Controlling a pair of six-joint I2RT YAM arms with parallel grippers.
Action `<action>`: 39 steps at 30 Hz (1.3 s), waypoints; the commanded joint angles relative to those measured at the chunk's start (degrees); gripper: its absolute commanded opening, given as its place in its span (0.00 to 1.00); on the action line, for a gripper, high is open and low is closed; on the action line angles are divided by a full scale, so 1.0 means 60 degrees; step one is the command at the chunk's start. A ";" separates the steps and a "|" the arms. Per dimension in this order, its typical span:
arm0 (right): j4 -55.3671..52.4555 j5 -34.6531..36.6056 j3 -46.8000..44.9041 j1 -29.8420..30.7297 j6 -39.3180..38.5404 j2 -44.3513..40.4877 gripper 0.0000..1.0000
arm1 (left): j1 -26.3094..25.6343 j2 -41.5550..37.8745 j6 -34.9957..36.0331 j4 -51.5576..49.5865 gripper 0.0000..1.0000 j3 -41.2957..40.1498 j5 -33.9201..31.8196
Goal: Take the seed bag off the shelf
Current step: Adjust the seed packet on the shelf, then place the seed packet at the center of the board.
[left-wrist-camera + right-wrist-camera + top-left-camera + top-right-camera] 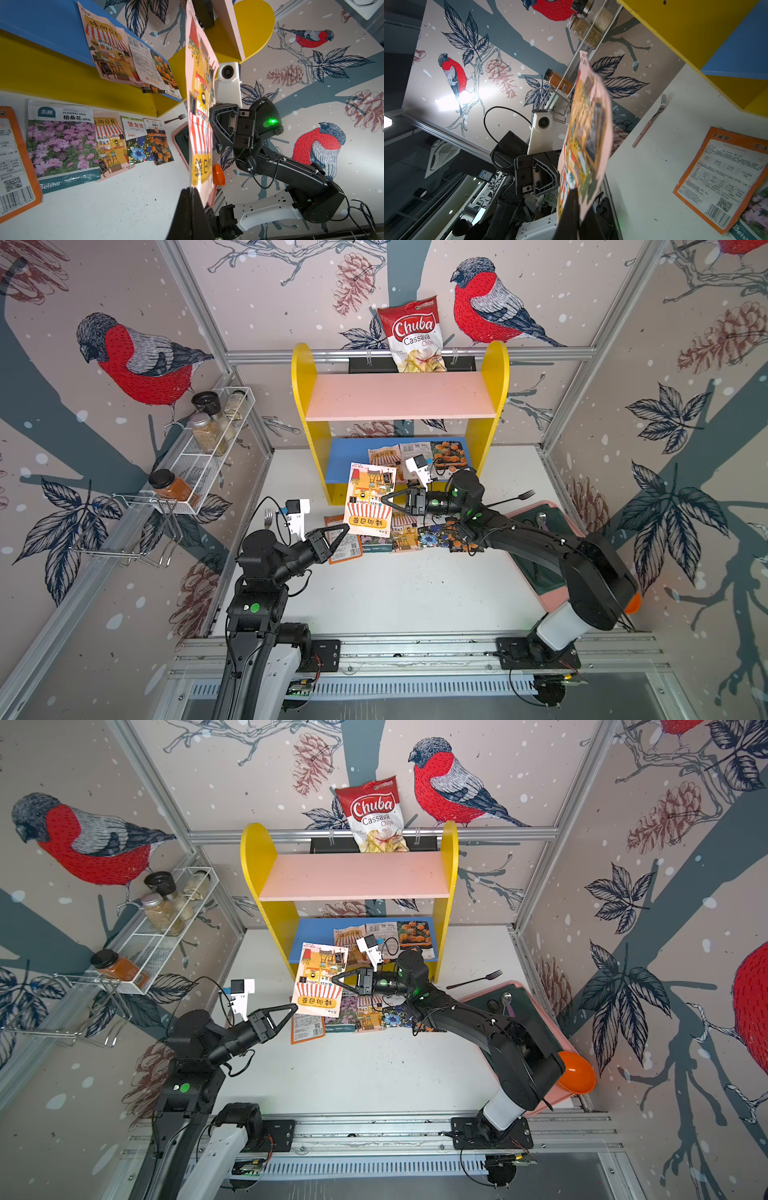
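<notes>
A pink and orange seed bag [369,499] with a striped awning print hangs in the air just in front of the shelf [303,385], edge-on in both wrist views. My left gripper [346,527] is shut on its lower corner [197,182]. My right gripper [382,500] is shut on its side edge [583,187]. The shelf has yellow sides, a bare pink upper board [399,396] and a blue lower board [345,460]. Three more seed bags [419,454] lie on that blue board.
Several seed bags [376,541] lie on the white table under the held one. A black fork [511,497], a pink tray [552,601] and an orange bowl [575,1073] sit right. A wire spice rack [212,443] hangs left. A chips bag [415,335] stands behind the shelf.
</notes>
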 commanded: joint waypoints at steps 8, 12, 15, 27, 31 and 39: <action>-0.1937 0.1445 -0.0605 -0.0438 -0.1396 -0.1265 0.00 | 0.0000 -0.0012 0.0763 -0.1087 0.61 0.0323 -0.0989; -0.2209 0.1496 -0.0964 -0.0359 -0.1541 -0.1488 0.00 | 0.0002 -0.0204 0.0620 -0.1016 0.68 0.0008 -0.0886; -0.2305 0.1516 -0.1145 -0.0089 -0.1637 -0.1438 0.00 | 0.0006 -0.0221 0.0814 -0.1269 0.68 -0.0120 -0.0798; -0.1430 0.1840 -0.2042 0.1409 -0.1351 -0.0429 0.00 | 0.0004 0.0634 0.2351 -0.2504 0.67 0.0174 0.0410; -0.0754 0.1985 -0.2442 0.1841 -0.1023 -0.0027 0.00 | -0.0286 0.0914 0.2989 -0.3348 0.65 0.0712 0.0228; 0.0607 0.2252 -0.2574 0.2724 -0.0306 0.1196 0.00 | -0.1106 0.0812 0.3505 -0.3772 0.62 0.0894 0.0037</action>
